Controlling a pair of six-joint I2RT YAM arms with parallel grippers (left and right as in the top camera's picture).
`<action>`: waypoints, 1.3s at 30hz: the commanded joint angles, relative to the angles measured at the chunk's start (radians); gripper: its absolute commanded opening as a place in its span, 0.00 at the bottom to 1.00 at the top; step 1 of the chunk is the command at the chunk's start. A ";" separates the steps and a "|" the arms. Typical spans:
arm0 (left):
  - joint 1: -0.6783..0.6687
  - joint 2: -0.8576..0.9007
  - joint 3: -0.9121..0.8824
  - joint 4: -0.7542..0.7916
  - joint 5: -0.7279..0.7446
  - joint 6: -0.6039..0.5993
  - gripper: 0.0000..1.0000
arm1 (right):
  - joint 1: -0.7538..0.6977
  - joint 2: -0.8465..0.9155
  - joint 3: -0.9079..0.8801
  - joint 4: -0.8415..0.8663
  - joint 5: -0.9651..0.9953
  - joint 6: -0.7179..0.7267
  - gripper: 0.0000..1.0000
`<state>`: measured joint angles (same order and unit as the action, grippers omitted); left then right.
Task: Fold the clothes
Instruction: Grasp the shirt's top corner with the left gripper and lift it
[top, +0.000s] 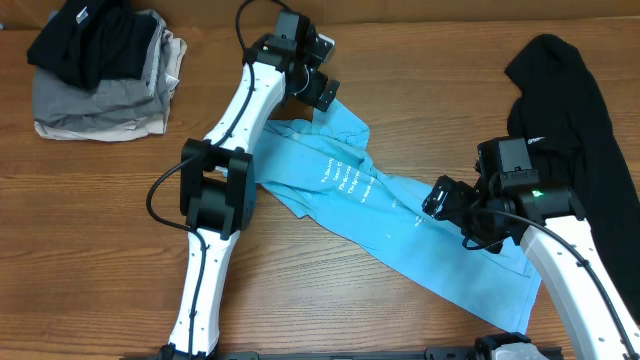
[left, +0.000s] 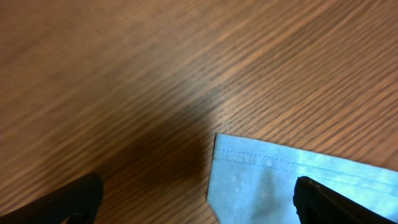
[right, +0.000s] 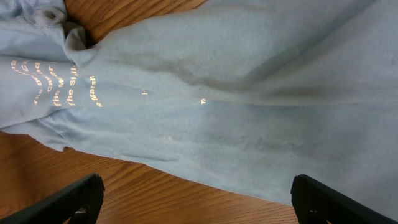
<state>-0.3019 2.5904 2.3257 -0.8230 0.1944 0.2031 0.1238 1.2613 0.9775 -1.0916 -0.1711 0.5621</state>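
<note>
The T-shirt (top: 385, 205) lies mid-worktop (top: 100, 250) in a rumpled diagonal band from far left to near right, not yet folded. My left claw (top: 325, 95) is spread wide over its far end. In the left wrist view the hem corner (left: 261, 177) sits between the fingers, nearer the right one, so I judge it is lined up for a pinch there. My right claw (top: 438, 197), equally wide and holding nothing, hangs over the plain cloth right of the lettering (right: 56, 87), probably for a second hold to pull the fabric flat. The black garment (top: 575, 120) lies at the right. A folded stack (top: 100, 90) sits far left, likely where finished pieces go.
</note>
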 joint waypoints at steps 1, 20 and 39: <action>-0.020 0.036 0.024 -0.005 0.015 0.052 0.99 | -0.007 -0.010 -0.005 0.008 0.005 -0.013 1.00; -0.083 0.083 -0.008 -0.039 -0.056 0.160 0.80 | -0.007 -0.010 -0.005 0.014 0.014 -0.013 1.00; -0.039 0.043 0.114 -0.171 -0.213 -0.003 0.04 | -0.007 -0.010 -0.005 0.066 0.023 -0.020 0.99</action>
<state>-0.3901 2.6255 2.3680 -0.9573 0.0914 0.2775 0.1238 1.2613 0.9756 -1.0496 -0.1562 0.5495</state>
